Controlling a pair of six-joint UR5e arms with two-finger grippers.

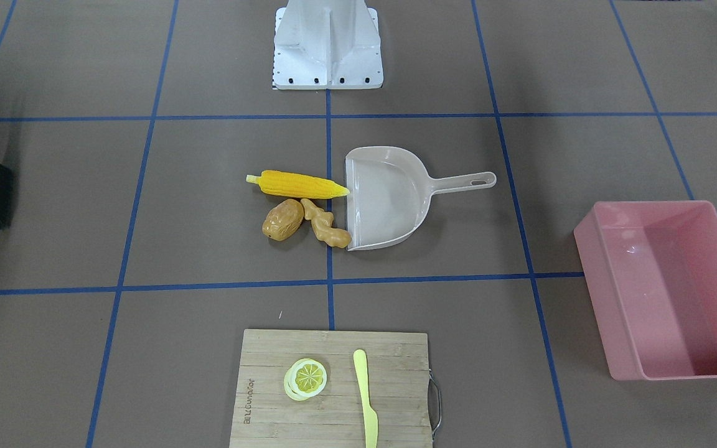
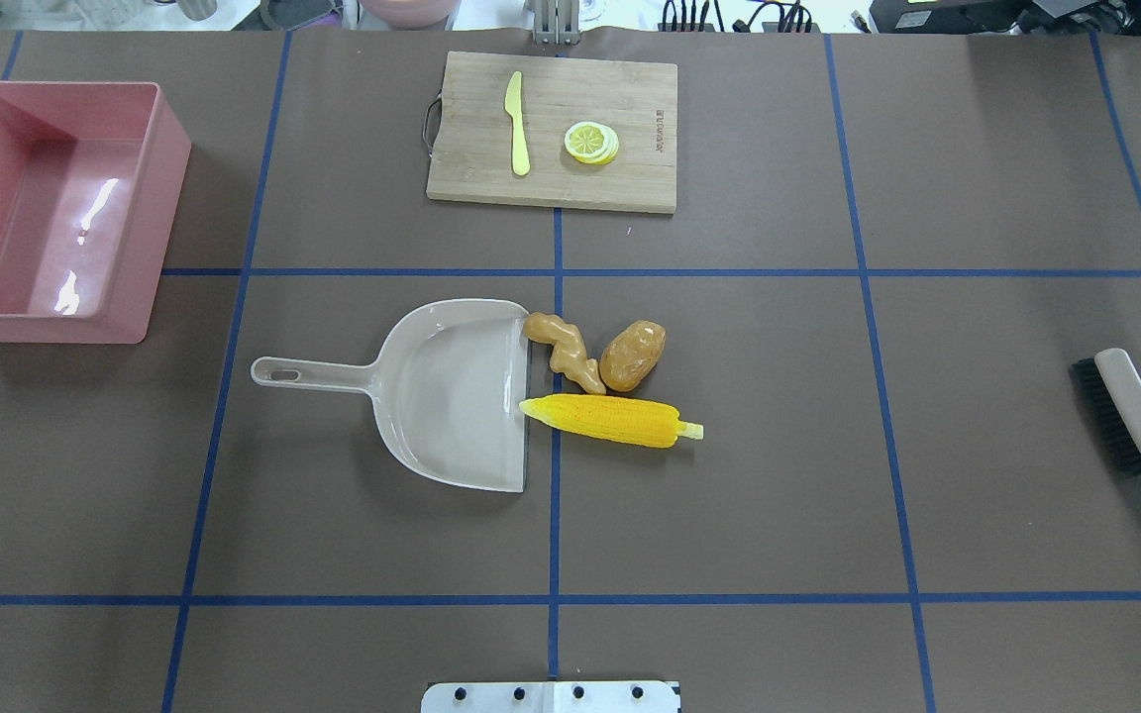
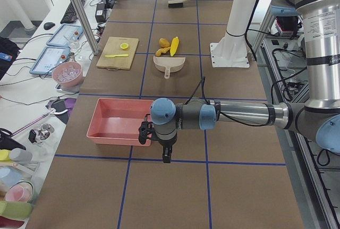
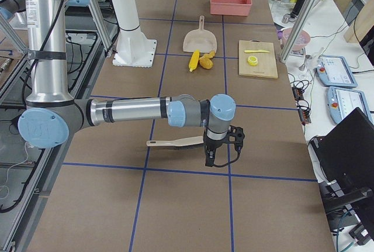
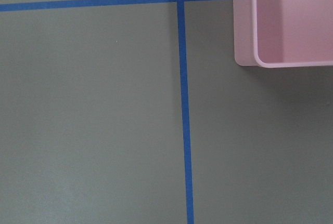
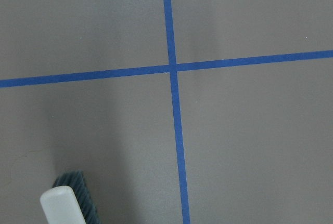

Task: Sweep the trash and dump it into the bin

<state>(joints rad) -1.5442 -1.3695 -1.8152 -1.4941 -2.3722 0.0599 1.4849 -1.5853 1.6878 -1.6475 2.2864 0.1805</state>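
The corn cob (image 2: 610, 420), potato (image 2: 633, 355) and ginger root (image 2: 564, 349) lie together at the open mouth of the beige dustpan (image 2: 452, 396) in mid-table. The corn's tip and the ginger touch the dustpan's lip. The pink bin (image 2: 164, 198) stands on the robot's far left and holds nothing. My left gripper (image 3: 166, 154) hangs above the table just beside the bin's near wall (image 3: 119, 140). My right gripper (image 4: 209, 157) hangs next to the brush (image 4: 175, 142) lying on the table. Both grippers show only in side views, so I cannot tell open from shut.
A wooden cutting board (image 2: 630, 109) with a lemon slice (image 2: 591, 142) and a pale yellow knife (image 2: 517, 124) lies at the table's far side. The brush (image 2: 1135, 416) lies at the robot's right edge. The robot's white base (image 1: 327, 56) stands at the near side.
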